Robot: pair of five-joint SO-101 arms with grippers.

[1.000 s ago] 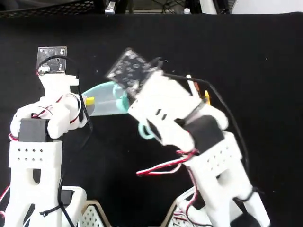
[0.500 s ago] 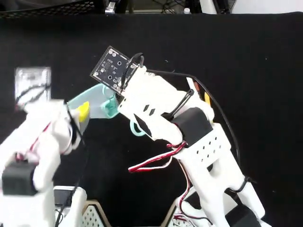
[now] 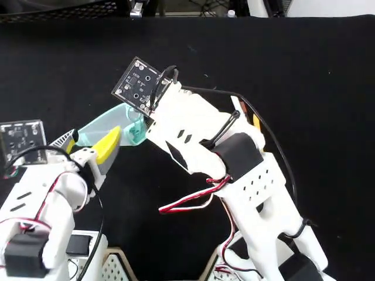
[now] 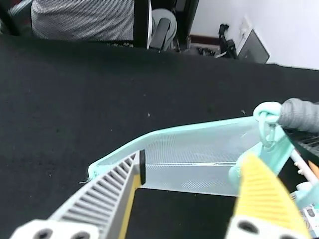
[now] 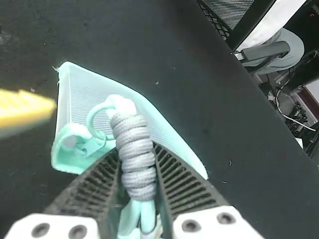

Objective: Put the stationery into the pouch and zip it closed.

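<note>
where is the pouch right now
In the high view the mint pouch is left of centre above the black table, its grey pull cord clamped in the right gripper, the open left gripper at its other end.

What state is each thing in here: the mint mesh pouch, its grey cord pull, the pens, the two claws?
Mint mesh pouch: held up above black table; zip state unclear.
Grey wrapped cord pull: gripped, tied to the pouch.
Right gripper: shut on the cord pull.
Left gripper: open, beside pouch.
Pens: partly hidden.
</note>
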